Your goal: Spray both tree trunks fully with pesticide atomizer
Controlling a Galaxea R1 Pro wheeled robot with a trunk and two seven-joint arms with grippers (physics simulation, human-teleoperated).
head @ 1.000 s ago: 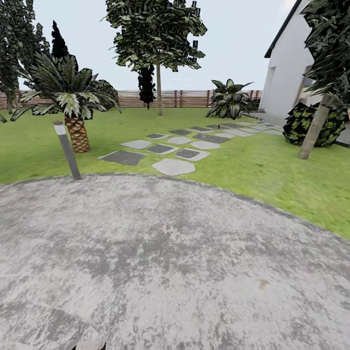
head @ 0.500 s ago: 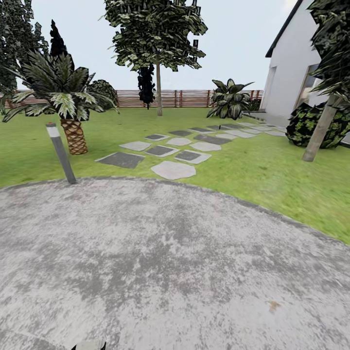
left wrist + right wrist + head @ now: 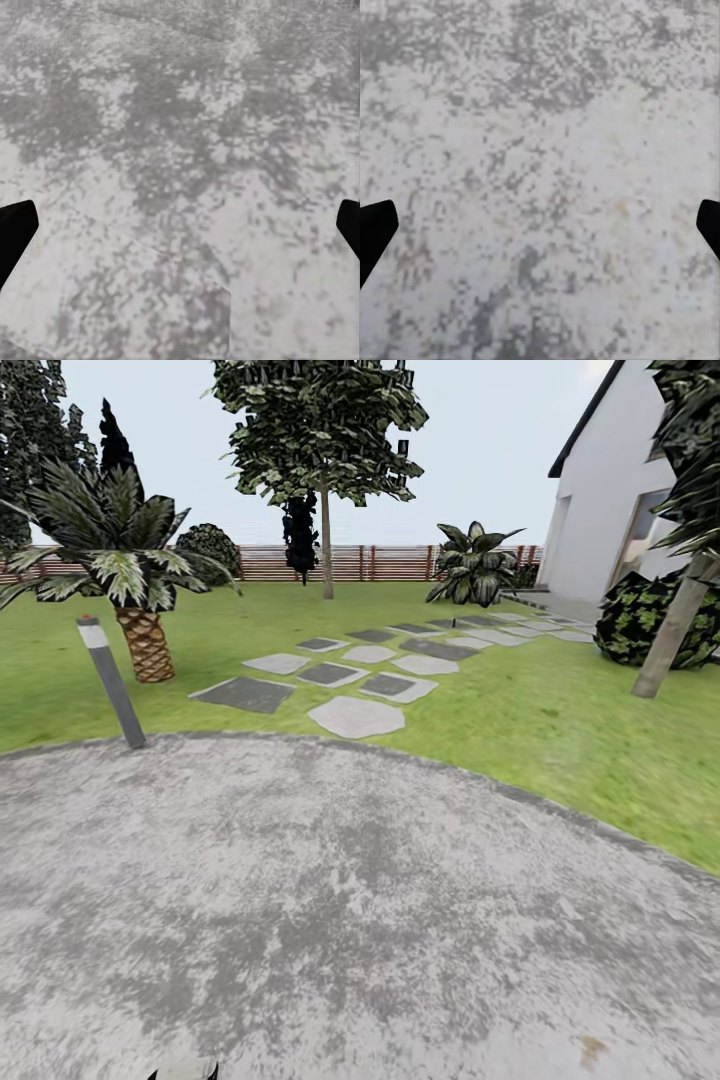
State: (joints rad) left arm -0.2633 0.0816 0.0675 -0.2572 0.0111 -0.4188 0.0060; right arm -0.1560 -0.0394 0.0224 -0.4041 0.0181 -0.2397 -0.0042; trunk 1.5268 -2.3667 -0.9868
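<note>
From the head view, a broad round patch of mottled grey paving (image 3: 340, 920) spreads across the near ground, and beyond its curved edge lies the green lawn of the garden (image 3: 560, 730). A path of flat grey and whitish stepping slabs (image 3: 355, 715) runs away over the grass toward a white house (image 3: 600, 510) at the right. A short grey bollard light (image 3: 110, 682) leans at the paving's left edge, and just behind it stands a small palm (image 3: 125, 575) with a scaly trunk. Farther back, a tall tree (image 3: 320, 440) with blocky dark leaves rises on a thin pale trunk in front of the brown slatted fence (image 3: 380, 563); a black narrow cypress stands just beside it. At the right edge, a thick grey-beige tree trunk (image 3: 675, 630) tilts up out of the lawn, next to a dark rounded bush (image 3: 635, 625). The pesticide atomizer cannot be made out anywhere on the lawn or slabs. In the left wrist view, the left claw (image 3: 180, 225) is spread wide, its dark fingertips (image 3: 15, 229) at the opposite edges, with nothing between them but grey paving. In the right wrist view, the right claw (image 3: 540, 225) is likewise spread wide over speckled paving, holding nothing.
</note>
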